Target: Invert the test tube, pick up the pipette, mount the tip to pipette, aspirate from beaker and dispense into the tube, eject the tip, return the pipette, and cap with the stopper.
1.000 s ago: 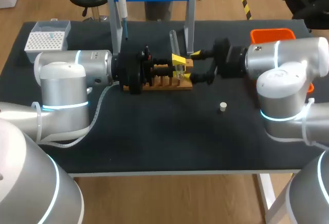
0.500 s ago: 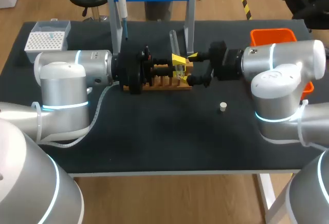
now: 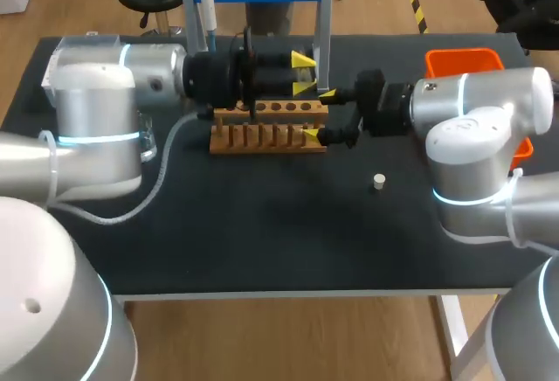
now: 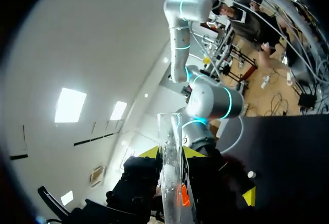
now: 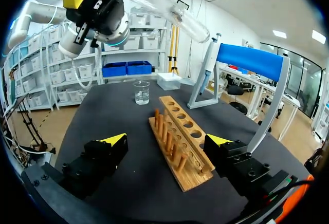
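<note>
My left gripper (image 3: 303,73) hangs above the back of the wooden rack (image 3: 271,128), shut on a clear glass test tube (image 4: 171,178) that sticks out past its fingers. From the right wrist, that tube (image 5: 154,3) lies nearly level in the air over the rack (image 5: 180,142), clear of it. At the rack's right end my right gripper (image 3: 320,115) stands open, its yellow tips either side of the end and nothing held. The pipette (image 3: 207,14) hangs on the blue-topped stand. Alone on the mat lies a small white stopper (image 3: 378,181). A glass beaker (image 5: 142,92) stands beyond the rack.
The stand's white upright (image 3: 324,23) rises just behind my left gripper. An orange bin (image 3: 463,59) sits at the back right behind my right arm. A white tip box (image 3: 65,46) at the back left is mostly hidden by my left arm.
My left arm has lifted the test tube out of the rack and swung it up and back. My right gripper edged left toward the rack's end, then stayed open.
</note>
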Robot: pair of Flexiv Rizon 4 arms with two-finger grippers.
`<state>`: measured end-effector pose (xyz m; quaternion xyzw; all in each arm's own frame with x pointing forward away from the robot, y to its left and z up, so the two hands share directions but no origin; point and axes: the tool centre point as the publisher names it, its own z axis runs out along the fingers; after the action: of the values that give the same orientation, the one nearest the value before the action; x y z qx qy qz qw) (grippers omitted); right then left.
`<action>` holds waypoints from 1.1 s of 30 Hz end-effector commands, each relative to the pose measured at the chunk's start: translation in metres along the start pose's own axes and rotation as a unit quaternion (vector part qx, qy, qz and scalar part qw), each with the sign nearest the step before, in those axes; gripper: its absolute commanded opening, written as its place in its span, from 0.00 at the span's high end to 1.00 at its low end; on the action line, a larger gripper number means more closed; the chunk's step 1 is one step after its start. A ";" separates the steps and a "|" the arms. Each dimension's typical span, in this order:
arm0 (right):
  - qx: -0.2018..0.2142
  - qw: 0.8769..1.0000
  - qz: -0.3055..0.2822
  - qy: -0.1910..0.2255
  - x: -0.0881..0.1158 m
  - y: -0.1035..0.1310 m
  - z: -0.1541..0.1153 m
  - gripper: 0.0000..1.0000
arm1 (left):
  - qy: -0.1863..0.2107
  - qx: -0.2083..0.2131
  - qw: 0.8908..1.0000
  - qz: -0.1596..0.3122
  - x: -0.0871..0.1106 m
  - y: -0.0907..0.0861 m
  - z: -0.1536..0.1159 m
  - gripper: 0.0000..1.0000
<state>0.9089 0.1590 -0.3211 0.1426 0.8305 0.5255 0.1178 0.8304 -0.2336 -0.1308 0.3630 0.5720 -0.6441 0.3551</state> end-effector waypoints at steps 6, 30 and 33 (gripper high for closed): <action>0.000 1.000 0.000 0.000 0.000 0.000 -0.001 0.00 | 0.020 -0.005 0.974 -0.225 -0.004 -0.003 0.001 1.00; 0.000 1.000 0.000 0.000 0.000 0.000 -0.001 0.00 | -0.029 -0.068 0.923 -0.378 -0.032 0.055 -0.030 1.00; 0.000 1.000 0.000 0.000 0.000 0.000 -0.001 0.00 | -0.034 -0.068 0.924 -0.374 -0.033 0.058 -0.029 1.00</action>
<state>0.9086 0.1587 -0.3206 0.1426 0.8306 0.5253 0.1178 0.8927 -0.2051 -0.1298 0.0725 0.6982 -0.6999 0.1319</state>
